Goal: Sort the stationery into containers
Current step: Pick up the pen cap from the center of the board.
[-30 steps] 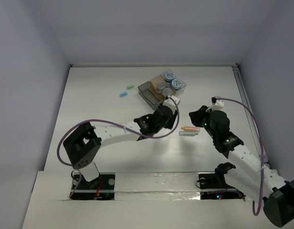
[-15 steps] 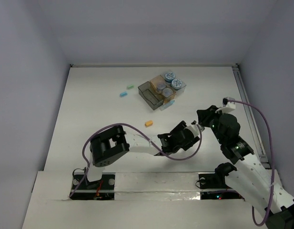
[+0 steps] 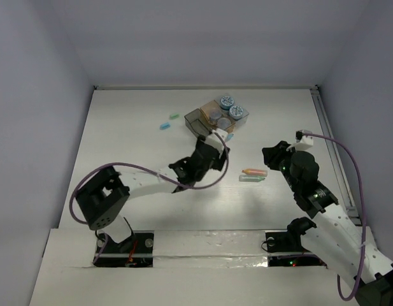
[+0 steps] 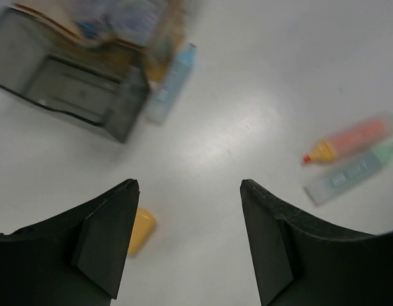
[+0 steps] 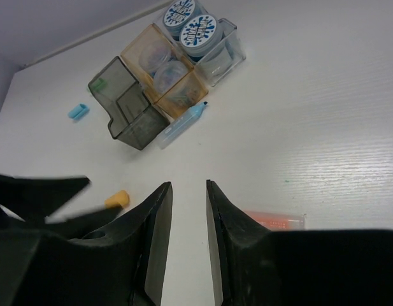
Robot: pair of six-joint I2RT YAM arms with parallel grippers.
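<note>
boxes (image 3: 195,122) sat toward the middle of the far edge, two rolls (image 5: 199,29) in the clear one, blue pen (image 5: 182,125) right against them, orange pen (image 4: 352,137) and green pen (image 4: 349,173) nearer the right edge, left claw (image 4: 188,188) spread wide, empty, right claw (image 5: 186,188) only slightly parted, empty

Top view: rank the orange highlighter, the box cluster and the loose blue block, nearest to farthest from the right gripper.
1. Orange highlighter, just left of the right gripper.
2. Box cluster, farther back and left.
3. Blue block, farthest left.

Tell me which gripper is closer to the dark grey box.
Left. The left gripper hovers just beside the dark grey box; the right gripper is well off, near the orange highlighter.
</note>
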